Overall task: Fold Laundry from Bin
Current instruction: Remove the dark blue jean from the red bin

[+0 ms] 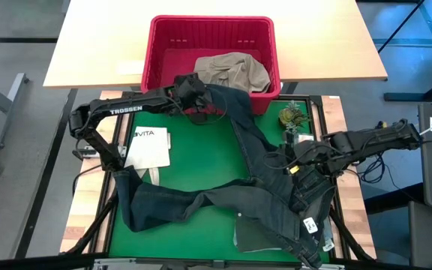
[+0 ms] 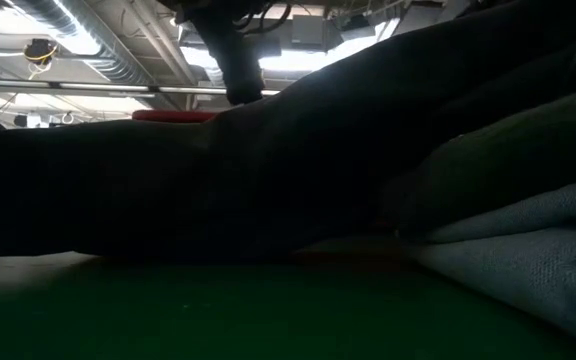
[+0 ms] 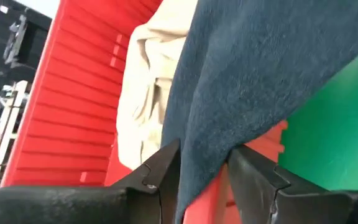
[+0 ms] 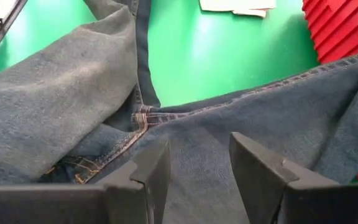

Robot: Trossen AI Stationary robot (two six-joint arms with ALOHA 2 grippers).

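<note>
From above, dark denim jeans [image 1: 231, 187] lay sprawled over the green desk [image 1: 201, 150], one leg running from the waistband at the near right up to the far red bin [image 1: 163, 45], the other trailing off to the near left. The left claw [image 1: 193, 96] sat at the bin's near rim, at the far end of that raised leg, so the leg's long axis ran from it down toward the right claw [image 1: 295, 163], which was over the jeans near the waistband. A khaki-beige garment [image 1: 231, 71] lay crumpled inside the slotted plastic bin. The low view showed mostly dark cloth in shadow, with a fold of grey-green fabric [image 2: 528, 240] at the right. The left wrist view showed the left claw clamped on the thick, nubbly denim beside the bin's ribbed wall. In the right wrist view the fingers [image 4: 154, 171] stood apart above the crotch seam [image 4: 143, 117], holding nothing that could be seen.
</note>
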